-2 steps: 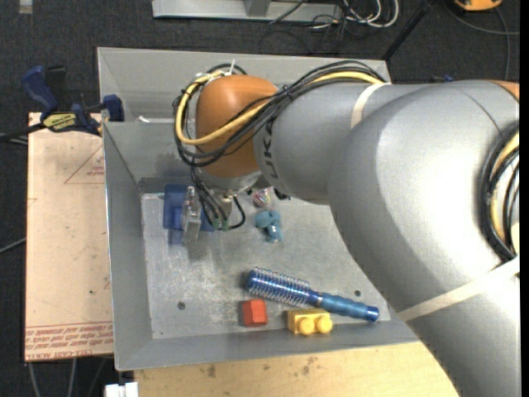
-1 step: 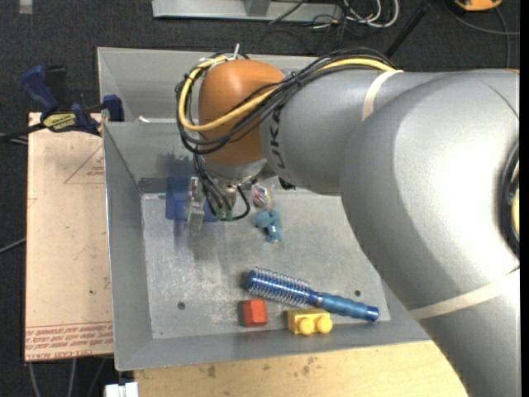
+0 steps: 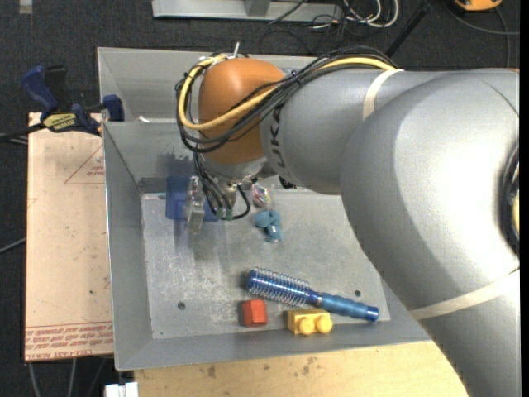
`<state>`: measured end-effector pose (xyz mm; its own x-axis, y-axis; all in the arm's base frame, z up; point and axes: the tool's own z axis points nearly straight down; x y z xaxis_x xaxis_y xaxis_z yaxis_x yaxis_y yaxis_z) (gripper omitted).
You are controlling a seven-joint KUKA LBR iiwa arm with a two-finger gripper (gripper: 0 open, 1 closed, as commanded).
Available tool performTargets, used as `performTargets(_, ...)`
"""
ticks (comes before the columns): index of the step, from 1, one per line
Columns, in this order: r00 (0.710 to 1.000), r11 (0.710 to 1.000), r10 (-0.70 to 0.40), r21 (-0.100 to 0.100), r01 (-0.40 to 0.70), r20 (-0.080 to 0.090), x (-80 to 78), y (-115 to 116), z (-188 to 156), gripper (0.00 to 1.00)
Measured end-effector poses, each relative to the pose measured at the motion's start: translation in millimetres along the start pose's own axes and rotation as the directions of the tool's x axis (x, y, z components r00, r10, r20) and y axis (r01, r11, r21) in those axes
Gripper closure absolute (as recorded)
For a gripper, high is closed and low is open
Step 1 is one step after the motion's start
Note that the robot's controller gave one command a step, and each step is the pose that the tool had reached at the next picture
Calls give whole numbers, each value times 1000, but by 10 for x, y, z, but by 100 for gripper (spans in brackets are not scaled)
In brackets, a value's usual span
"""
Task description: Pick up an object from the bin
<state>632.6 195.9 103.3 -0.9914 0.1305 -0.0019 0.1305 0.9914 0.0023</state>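
My gripper point(image 3: 198, 215) hangs low over the back left part of the bin floor, under the orange wrist cover. Its metal fingers point down beside a blue block-like thing point(image 3: 177, 197) that lies just to their left, partly hidden by them. I cannot tell whether anything sits between the fingers. A small light-blue figure point(image 3: 269, 224) lies on the floor a little to the right of the gripper.
Along the bin's front lie a blue hairbrush point(image 3: 307, 294), a small red-orange block point(image 3: 253, 313) and a yellow toy brick point(image 3: 309, 323). The big grey arm covers the right side of the bin.
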Motion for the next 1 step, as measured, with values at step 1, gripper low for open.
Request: performTargets(1, 1000, 1000, 0, -3, 0, 5, -19, 9, -560, 100)
